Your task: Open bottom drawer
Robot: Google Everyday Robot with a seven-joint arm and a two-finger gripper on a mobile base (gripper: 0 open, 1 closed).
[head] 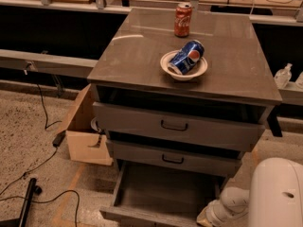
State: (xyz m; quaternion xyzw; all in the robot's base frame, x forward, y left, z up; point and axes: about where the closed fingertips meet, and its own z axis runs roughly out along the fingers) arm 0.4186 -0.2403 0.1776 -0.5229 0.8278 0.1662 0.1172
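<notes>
One risk from here: the bottom drawer (163, 187), already standing well out beneath the front edge of the bench (236, 65), could slide clean out and drop if pulled harder by the pincer (205, 220), low under the front right corner, its hold impossible to tell.

Bottom drawer (165, 188) is sticking out lower centre, under middle drawer (142, 152); gripper (204, 218) is sitting at its front right corner; box (87, 145) is lying left of cabinet (227, 56).
</notes>
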